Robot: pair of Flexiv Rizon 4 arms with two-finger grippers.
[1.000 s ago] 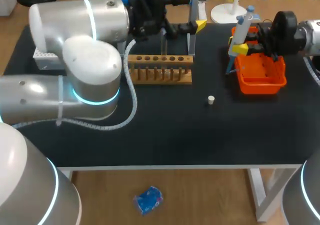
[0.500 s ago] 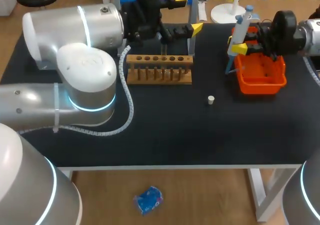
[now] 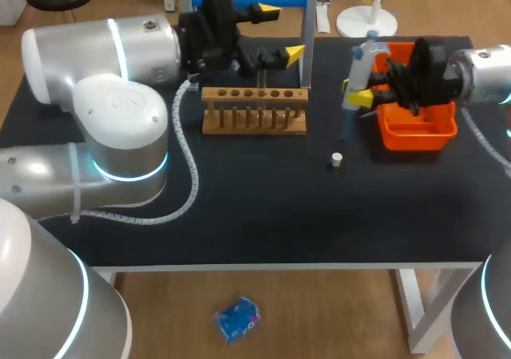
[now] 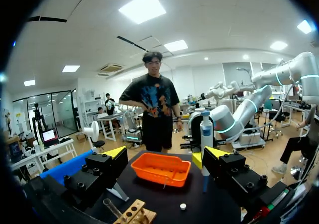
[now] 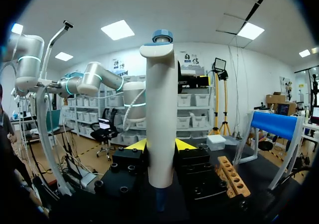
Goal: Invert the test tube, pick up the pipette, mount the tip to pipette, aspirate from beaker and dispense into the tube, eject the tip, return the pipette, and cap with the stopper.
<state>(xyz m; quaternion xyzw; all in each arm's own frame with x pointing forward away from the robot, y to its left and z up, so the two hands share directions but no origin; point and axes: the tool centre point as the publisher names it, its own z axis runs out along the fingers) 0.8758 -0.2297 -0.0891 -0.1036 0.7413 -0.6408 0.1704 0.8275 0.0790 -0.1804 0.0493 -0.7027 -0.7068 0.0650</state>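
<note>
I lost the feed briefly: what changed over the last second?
The right gripper, shut on the pipette, carried it left, off the orange bin. The left gripper, open, drew leftward behind the rack. Rack, stopper and bin stayed put.

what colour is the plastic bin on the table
Orange. The bin shows best in the left wrist view, ahead of the claw.

A lab — wooden test-tube rack (image 3: 254, 96), pipette (image 3: 360, 62), orange tray (image 3: 415, 137), black table (image 3: 263, 215).
</note>
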